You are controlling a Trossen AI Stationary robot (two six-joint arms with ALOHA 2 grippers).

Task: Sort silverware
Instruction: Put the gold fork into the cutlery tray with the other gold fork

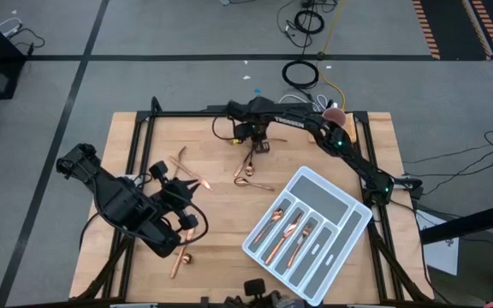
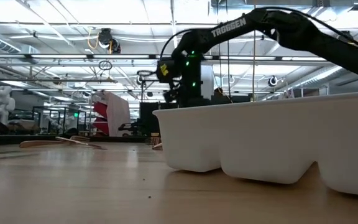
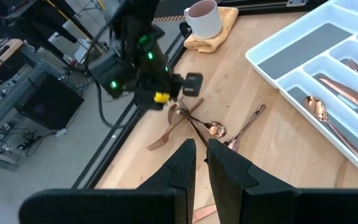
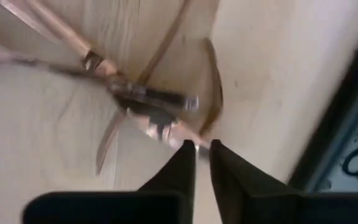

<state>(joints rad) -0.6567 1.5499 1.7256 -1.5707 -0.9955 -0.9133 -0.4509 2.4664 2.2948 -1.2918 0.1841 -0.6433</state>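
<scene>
Jaws nearly together on both grippers, clamping nothing.
Right gripper (image 1: pixel 259 145) hovers over rose-gold silverware pile (image 1: pixel 252 171) mid-frame; left gripper (image 1: pixel 197 220) lower left.

A pale wooden worktop (image 1: pixel 221 231) sits on a dark frame over a grey floor (image 1: pixel 144 34) marked with dark lines. A grey-white divided tray (image 1: pixel 342 224) lies angled on the worktop's right half. At the far right corner a white mug (image 3: pixel 203 17) stands on a folded yellow cloth (image 3: pixel 219 34). Coiled cables (image 1: pixel 299 74) lie on the floor beyond the worktop.
</scene>
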